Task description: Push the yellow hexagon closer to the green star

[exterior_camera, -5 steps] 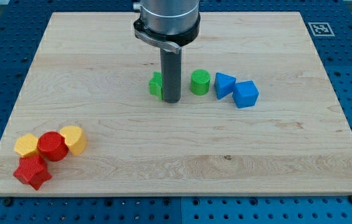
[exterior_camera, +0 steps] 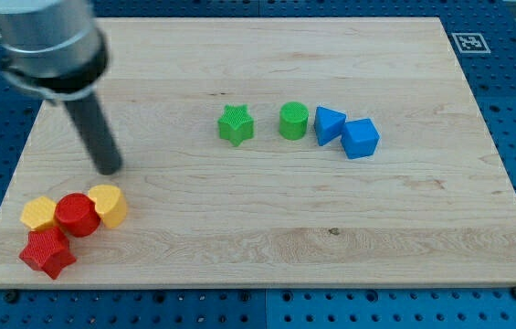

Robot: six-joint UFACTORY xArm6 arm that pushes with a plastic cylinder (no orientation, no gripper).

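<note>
The green star (exterior_camera: 236,124) lies on the wooden board (exterior_camera: 258,247) a little left of the view's centre. Two yellow blocks sit in a cluster at the view's bottom left. The left yellow block (exterior_camera: 38,213) looks six-sided. The shape of the right yellow block (exterior_camera: 109,205) is harder to make out. My tip (exterior_camera: 109,170) rests on the board just above the right yellow block, a small gap apart from it, and far to the left of the green star.
A red cylinder (exterior_camera: 78,215) sits between the two yellow blocks, and a red star (exterior_camera: 47,252) lies below them. A green cylinder (exterior_camera: 294,121), a blue triangular block (exterior_camera: 329,125) and a blue cube (exterior_camera: 361,138) line up right of the green star.
My tip has swept from beside the green star to the view's left and slightly down, ending just above the yellow-and-red cluster. No block has moved.
</note>
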